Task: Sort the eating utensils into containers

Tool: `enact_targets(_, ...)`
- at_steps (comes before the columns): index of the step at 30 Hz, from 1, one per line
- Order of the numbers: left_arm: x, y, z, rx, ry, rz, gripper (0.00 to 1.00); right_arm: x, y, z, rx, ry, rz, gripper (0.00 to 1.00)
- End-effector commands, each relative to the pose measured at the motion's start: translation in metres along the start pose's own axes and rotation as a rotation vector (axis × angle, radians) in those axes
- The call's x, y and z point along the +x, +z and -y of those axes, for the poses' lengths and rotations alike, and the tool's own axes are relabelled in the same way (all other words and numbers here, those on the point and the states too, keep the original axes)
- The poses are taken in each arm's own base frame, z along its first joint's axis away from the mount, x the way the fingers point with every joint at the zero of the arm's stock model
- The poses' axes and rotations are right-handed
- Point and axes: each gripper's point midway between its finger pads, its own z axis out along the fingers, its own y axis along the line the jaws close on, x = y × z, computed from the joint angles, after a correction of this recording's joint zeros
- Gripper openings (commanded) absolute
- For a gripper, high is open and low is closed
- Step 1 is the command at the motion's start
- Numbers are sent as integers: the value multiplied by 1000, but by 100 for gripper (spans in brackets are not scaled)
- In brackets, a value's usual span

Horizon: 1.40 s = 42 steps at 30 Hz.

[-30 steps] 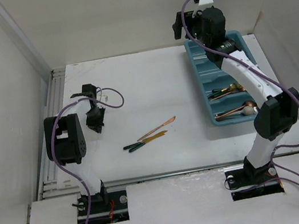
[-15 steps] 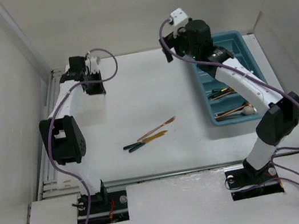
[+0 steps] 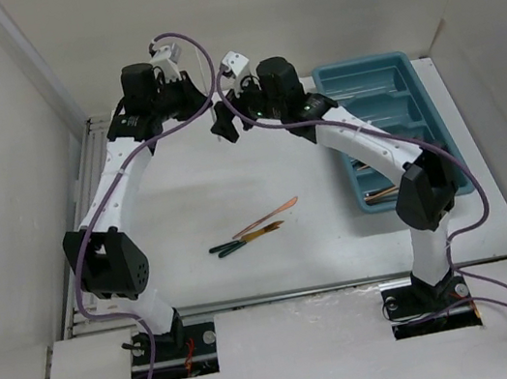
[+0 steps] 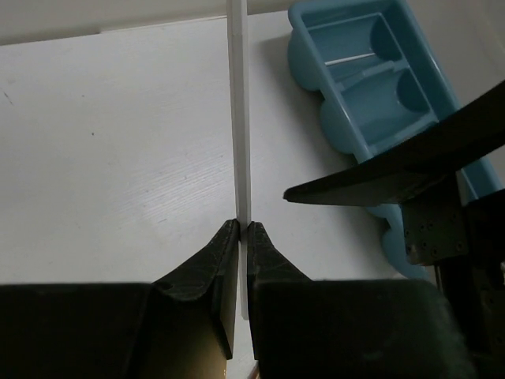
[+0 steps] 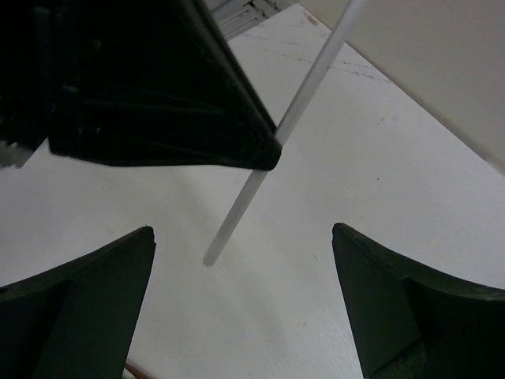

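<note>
Though it looks faint overhead, left tool (image 4: 243, 227) clamps a white stick (image 4: 239, 118).

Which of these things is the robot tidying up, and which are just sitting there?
For the job: loose cutlery on the table; blue tray; thin white stick pinched by the left gripper.
Just there: purple cables; metal rail.

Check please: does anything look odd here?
Yes. The left hand is shut on a thin white stick, held before the open right hand; it is unlike the copper utensils lying loose on the table.
</note>
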Motion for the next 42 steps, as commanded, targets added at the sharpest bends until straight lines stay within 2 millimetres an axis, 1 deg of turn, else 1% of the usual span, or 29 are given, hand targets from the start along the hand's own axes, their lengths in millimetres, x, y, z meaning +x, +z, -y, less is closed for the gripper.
enact_targets(1, -20, -9, 23, 61, -24, 51, 0, -42, 2, 6, 6, 70, 128, 98)
enact_targets(4, -20, -12, 25, 61, -23, 52, 0, -34, 5, 21, 26, 137, 148, 90)
enact_targets(6, -17, -14, 27, 69, -44, 46, 0, -19, 15, 22, 18, 158, 121, 83)
enact_targets(7, -17, -14, 27, 69, -44, 46, 0, -20, 18, 19, -5, 155, 125, 80)
enact_targets(8, -17, -13, 34, 90, -46, 47, 0, -16, 24, 19, -15, 165, 119, 70)
enact_targets(9, -17, -13, 34, 91, -46, 47, 0, -11, 26, 17, -29, 179, 109, 66)
enact_targets(10, -17, -13, 35, 99, -46, 44, 0, -16, 26, 12, -59, 170, 124, 62)
enact_targets(11, -17, -13, 35, 99, -46, 44, 0, -27, 26, 12, -61, 166, 159, 53)
enact_targets(12, -12, -11, 34, 96, -61, 33, 0, -25, 28, 10, -75, 164, 161, 50)
enact_targets(14, -7, -10, 32, 92, -76, 21, 0, -33, 30, 9, -90, 154, 181, 48)
enact_targets(17, -1, -7, 29, 91, -97, 16, 0, -27, 33, 8, -103, 157, 170, 42)
enact_targets(20, 6, -4, 26, 87, -103, 4, 0, -27, 33, 9, -94, 167, 170, 7)
enact_targets(21, 6, -4, 26, 87, -103, 4, 0, -27, 33, 11, -83, 168, 171, 0)
enact_targets(22, 6, -4, 26, 87, -103, 4, 0, -32, 30, 10, -84, 175, 179, 0)
enact_targets(23, 8, -1, 23, 84, -97, -3, 16, -32, 28, 18, -70, 188, 181, 0)
enact_targets(25, 9, 0, 26, 80, -64, -5, 76, -27, 20, 49, -13, 239, 180, 0)
enact_targets(26, 8, -2, 22, 61, -28, -9, 100, -35, 11, 64, 7, 310, 206, 0)
enact_targets(27, 13, 2, 18, 34, -10, -22, 100, -30, 6, 82, 36, 359, 211, 0)
enact_targets(28, 11, 1, 15, 18, 11, -18, 100, -24, -11, 128, 130, 417, 233, 0)
enact_targets(29, 16, 0, 10, -6, 21, -36, 100, -23, -23, 153, 183, 471, 250, 0)
enact_targets(31, 15, -2, -2, -62, 86, -36, 100, -6, -47, 203, 311, 668, 285, 0)
enact_targets(32, 16, -2, -7, -85, 105, -42, 100, 12, -76, 245, 409, 760, 308, 0)
enact_targets(34, 31, -4, -22, -137, 157, -92, 100, 30, -102, 280, 496, 945, 360, 0)
enact_targets(35, 41, -1, -29, -172, 178, -120, 100, 47, -123, 312, 583, 999, 390, 0)
enact_targets(36, 55, 0, -33, -190, 193, -162, 100, 61, -128, 325, 609, 1045, 393, 0)
enact_targets(39, 80, 1, -50, -257, 232, -229, 100, 87, -154, 362, 697, 1161, 442, 0)
enact_targets(40, 97, 3, -56, -264, 218, -276, 100, 98, -155, 369, 713, 1226, 457, 0)
enact_targets(41, 103, 2, -60, -276, 216, -288, 100, 98, -160, 374, 728, 1251, 479, 0)
enact_targets(42, 110, 1, -62, -279, 210, -309, 100, 115, -162, 381, 763, 1290, 480, 0)
